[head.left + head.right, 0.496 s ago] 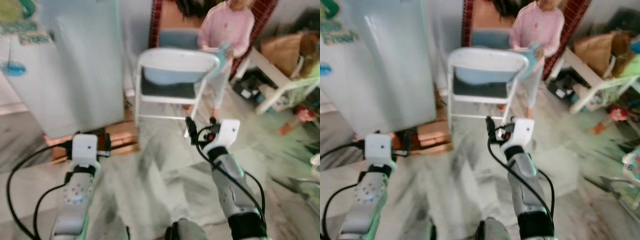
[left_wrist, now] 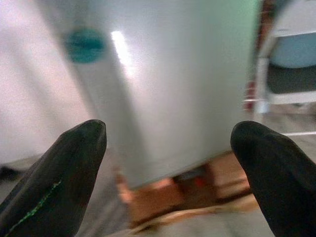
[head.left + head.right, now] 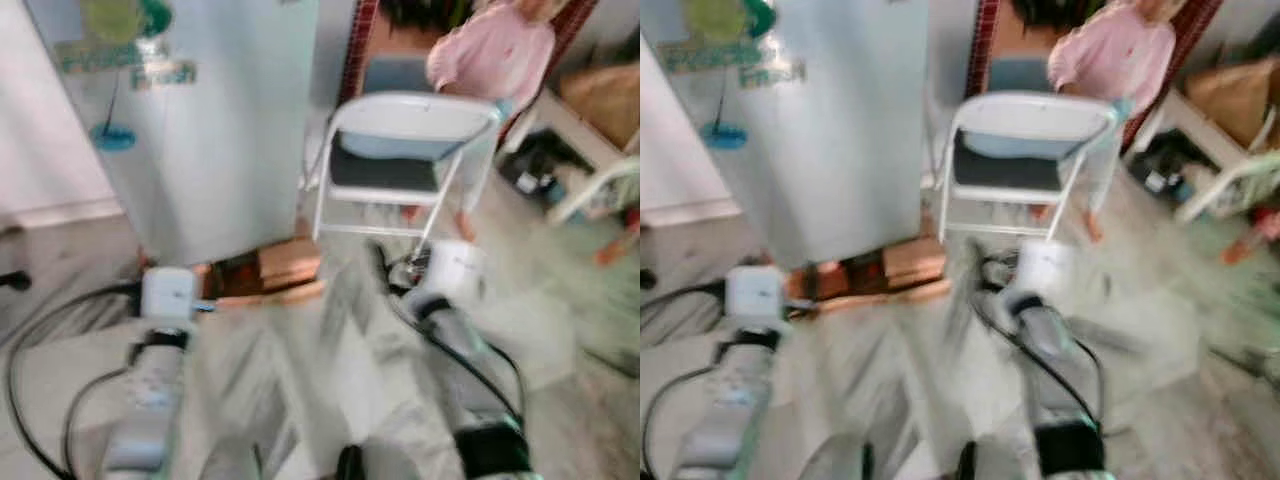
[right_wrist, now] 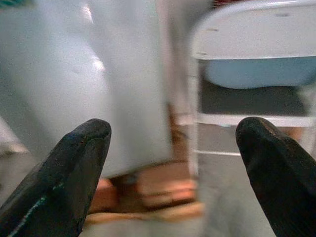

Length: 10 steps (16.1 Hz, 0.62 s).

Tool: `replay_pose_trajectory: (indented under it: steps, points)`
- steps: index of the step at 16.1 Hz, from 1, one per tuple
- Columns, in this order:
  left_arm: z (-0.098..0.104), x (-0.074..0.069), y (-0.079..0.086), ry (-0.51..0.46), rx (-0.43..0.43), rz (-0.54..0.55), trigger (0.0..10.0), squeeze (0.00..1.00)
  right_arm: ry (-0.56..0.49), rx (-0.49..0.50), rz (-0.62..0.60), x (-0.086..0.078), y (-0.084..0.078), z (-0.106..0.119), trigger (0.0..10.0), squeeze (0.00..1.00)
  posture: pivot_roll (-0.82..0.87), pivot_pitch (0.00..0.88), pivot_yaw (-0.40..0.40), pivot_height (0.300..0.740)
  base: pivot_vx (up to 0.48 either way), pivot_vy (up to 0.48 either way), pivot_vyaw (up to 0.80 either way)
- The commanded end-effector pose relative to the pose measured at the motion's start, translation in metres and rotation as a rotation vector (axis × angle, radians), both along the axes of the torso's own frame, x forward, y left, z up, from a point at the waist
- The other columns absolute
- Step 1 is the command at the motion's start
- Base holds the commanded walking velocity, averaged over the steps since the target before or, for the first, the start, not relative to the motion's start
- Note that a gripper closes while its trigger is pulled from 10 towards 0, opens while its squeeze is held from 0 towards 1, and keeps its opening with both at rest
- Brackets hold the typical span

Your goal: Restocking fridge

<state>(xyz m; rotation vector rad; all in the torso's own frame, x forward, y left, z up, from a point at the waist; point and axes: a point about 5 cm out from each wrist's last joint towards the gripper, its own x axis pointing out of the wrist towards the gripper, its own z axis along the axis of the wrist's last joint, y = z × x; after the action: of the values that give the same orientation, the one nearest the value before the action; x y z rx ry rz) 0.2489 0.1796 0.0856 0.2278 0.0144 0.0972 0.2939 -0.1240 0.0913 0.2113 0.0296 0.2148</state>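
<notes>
A white folding chair (image 3: pixel 405 150) stands ahead of the right claw (image 4: pixel 170 163), a person in pink (image 3: pixel 495 60) behind it; wooden blocks (image 3: pixel 270 272) lie nearer.

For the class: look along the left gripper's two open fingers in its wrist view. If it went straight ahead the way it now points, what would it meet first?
Most likely the fridge: its pale door lies straight ahead between the open fingers of the left gripper. Nothing stands between them, though blur leaves the depth unclear.

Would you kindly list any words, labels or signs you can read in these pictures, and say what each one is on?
"Fresh": teal lettering on the fridge door, the clearest word, though blurred.
A longer teal word to its left on the same sticker: too blurred to read.
Round green and teal graphic above it: no legible text.
Nothing else readable.
</notes>
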Motion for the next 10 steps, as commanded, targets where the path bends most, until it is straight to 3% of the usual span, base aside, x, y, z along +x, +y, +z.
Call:
replay_pose_trajectory:
  steps: [1,5,7,10]
  points:
    - [0.001,0.000,-0.009,-0.012,-0.015,-0.024,10.0,0.00,0.006,0.017,-0.055,0.000,-0.014,-0.002,10.0,0.00,0.17,0.120,-0.066,0.740,0.000,0.480,0.00]
    - [-0.002,0.004,-0.005,-0.005,-0.028,-0.020,10.0,0.00,-0.011,0.018,0.006,0.001,-0.010,0.003,10.0,0.00,0.17,0.115,-0.054,0.740,0.000,0.480,0.00]
    - [0.011,0.007,-0.008,-0.065,-0.004,-0.060,10.0,0.00,-0.038,-0.106,-0.089,0.001,-0.025,0.006,10.0,0.00,0.17,0.106,-0.034,0.740,0.000,0.480,0.00]
    - [0.015,0.004,-0.002,-0.078,-0.001,-0.058,10.0,0.00,-0.036,-0.133,-0.180,-0.014,-0.042,0.003,10.0,0.00,0.13,0.093,-0.009,0.740,0.000,0.480,0.00]
